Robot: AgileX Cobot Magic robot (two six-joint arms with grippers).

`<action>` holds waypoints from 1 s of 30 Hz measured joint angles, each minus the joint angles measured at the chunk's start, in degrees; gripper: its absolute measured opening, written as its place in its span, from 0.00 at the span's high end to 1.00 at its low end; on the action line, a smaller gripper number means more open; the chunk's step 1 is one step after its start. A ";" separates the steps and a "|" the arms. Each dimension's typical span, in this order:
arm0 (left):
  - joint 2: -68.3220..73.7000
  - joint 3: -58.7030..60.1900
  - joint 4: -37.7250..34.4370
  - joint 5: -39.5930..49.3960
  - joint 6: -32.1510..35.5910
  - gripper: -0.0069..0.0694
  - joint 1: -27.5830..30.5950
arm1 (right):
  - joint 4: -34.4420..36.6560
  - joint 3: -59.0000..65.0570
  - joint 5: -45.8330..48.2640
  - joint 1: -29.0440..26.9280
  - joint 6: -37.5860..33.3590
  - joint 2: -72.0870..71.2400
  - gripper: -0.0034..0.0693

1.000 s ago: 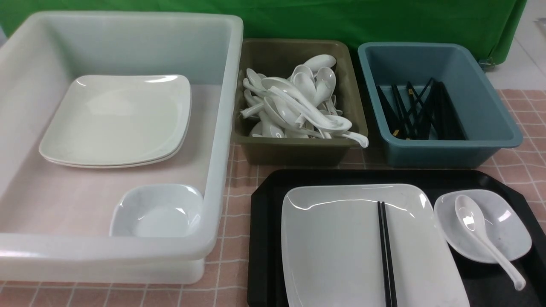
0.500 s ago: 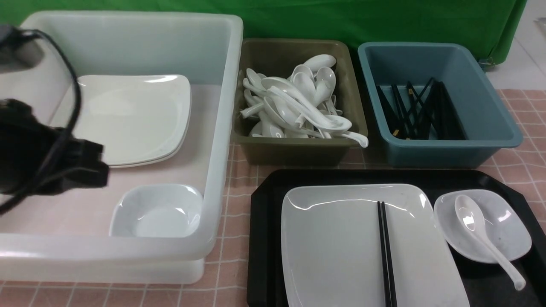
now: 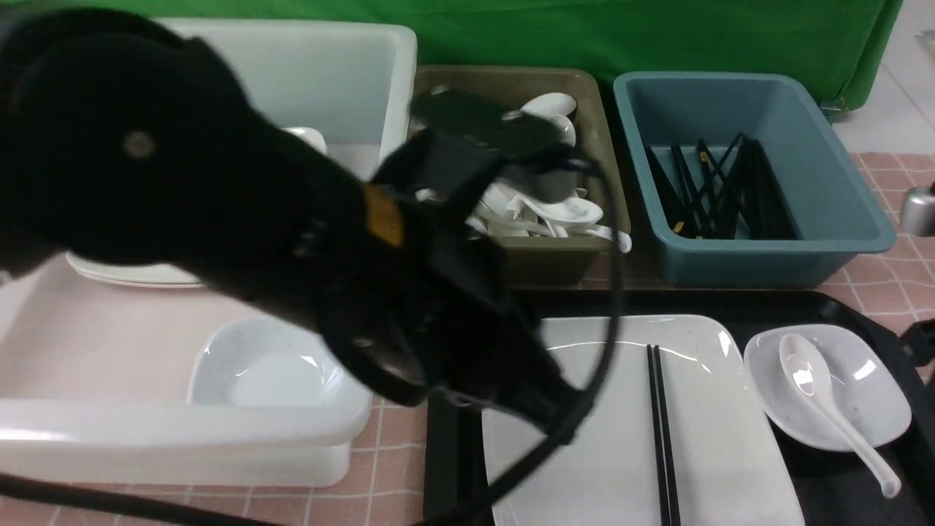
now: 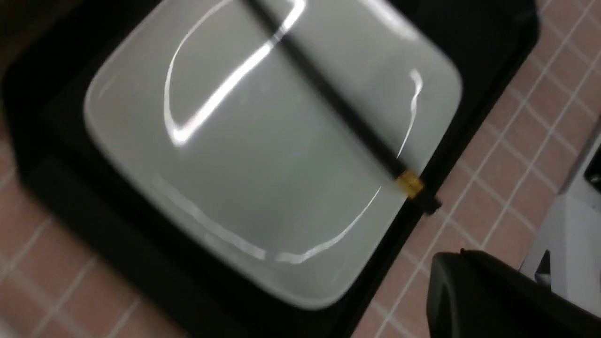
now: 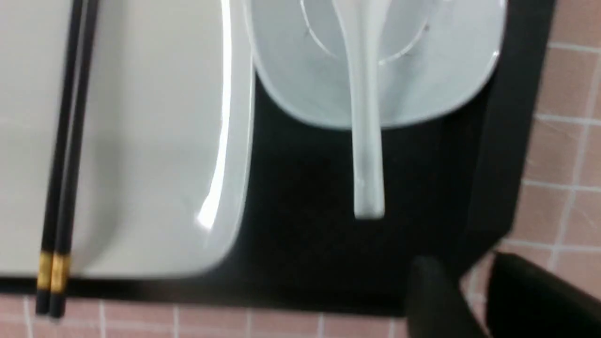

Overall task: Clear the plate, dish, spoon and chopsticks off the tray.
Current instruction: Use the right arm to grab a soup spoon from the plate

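Observation:
The black tray (image 3: 730,303) holds the large white plate (image 3: 606,438), and the black chopsticks (image 3: 661,431) lie side by side along the plate. The small white dish (image 3: 869,394) sits to the plate's right with the white spoon (image 3: 825,409) in it, handle over its near rim. My left arm (image 3: 292,234) reaches blurred over the tray's left part and hides the plate's left corner. My left gripper (image 4: 450,256) is shut and empty, above the tray's left part. My right gripper (image 5: 474,277) is open and empty near the tray's near right corner, below the spoon's handle (image 5: 366,188).
A translucent white bin (image 3: 350,80) at the left holds stacked plates (image 3: 131,274) and a small bowl (image 3: 270,365). Behind the tray stand an olive bin (image 3: 555,259) full of white spoons and a blue bin (image 3: 774,256) with black chopsticks. A pink checked cloth (image 3: 398,453) covers the table.
My left arm has swung in from the far left, across the white bin, to above the tray's left side. Parts of my right arm now show at the right edge.

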 joint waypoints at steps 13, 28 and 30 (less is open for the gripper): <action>13.86 -5.93 0.38 -12.65 4.18 0.92 -2.95 | 4.14 -0.07 -14.04 -0.19 -0.66 17.50 0.30; 15.99 -6.23 0.87 -11.99 3.53 0.91 -2.89 | 5.47 -2.34 -10.69 -0.19 -1.46 21.34 0.65; 15.41 -6.83 1.59 -11.04 2.20 0.91 -1.86 | 5.78 -3.62 -7.84 0.04 -1.53 18.62 0.65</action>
